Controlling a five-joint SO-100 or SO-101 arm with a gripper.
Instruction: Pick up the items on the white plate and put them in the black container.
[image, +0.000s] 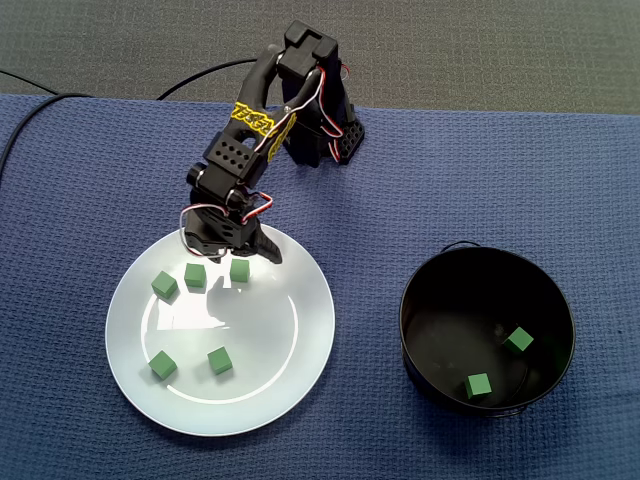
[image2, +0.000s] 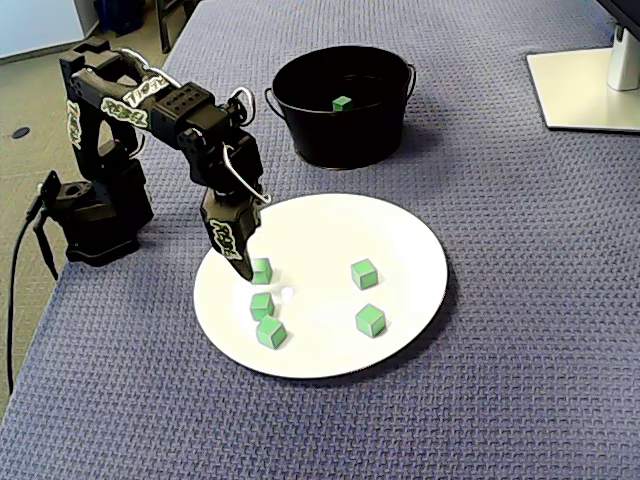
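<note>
Your blue cloth (image2: 520, 400) fills the foreground and covers the whole table. On it, the black arm (image: 250, 150) bends down over the plate's far edge in one fixed view and its left edge in the other. Your white plate (image: 270, 340) sits near the black container (image: 410, 300), the two apart. The gripper (image: 240, 258) hangs low over the plate, its tips right at one cube (image: 239, 270); it seems to touch that cube, and the jaws are partly open. Five green cubes (image: 162, 365) lie on the plate, three in a row by the gripper and two farther from it. Two more lie inside the container.
</note>
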